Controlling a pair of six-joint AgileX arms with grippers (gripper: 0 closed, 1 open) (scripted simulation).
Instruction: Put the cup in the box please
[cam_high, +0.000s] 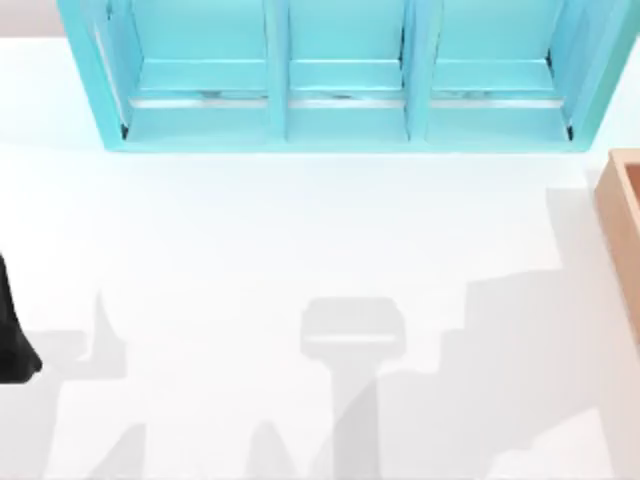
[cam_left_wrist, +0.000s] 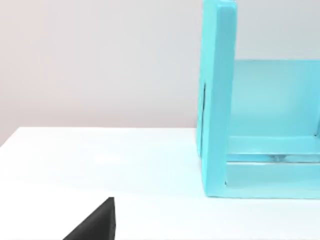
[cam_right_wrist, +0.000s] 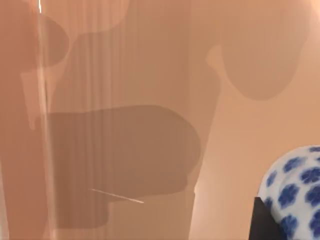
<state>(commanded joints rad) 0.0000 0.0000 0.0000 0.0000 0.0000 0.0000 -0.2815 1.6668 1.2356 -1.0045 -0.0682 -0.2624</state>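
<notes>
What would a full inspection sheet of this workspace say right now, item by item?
Surface: white table, crossed by grey shadows.
Job's things: the cup, white with blue flowers, seen close in the right wrist view against the orange-brown inside of the box; the box sits at the table's right edge.
Clutter: nothing seen.
Grippers: the left arm waits at the table's left edge; a dark part of the right gripper sits beside the cup.
Cables: nothing seen.
Surroundings: turquoise three-bay shelf unit along the far side; plain pale wall behind.
</notes>
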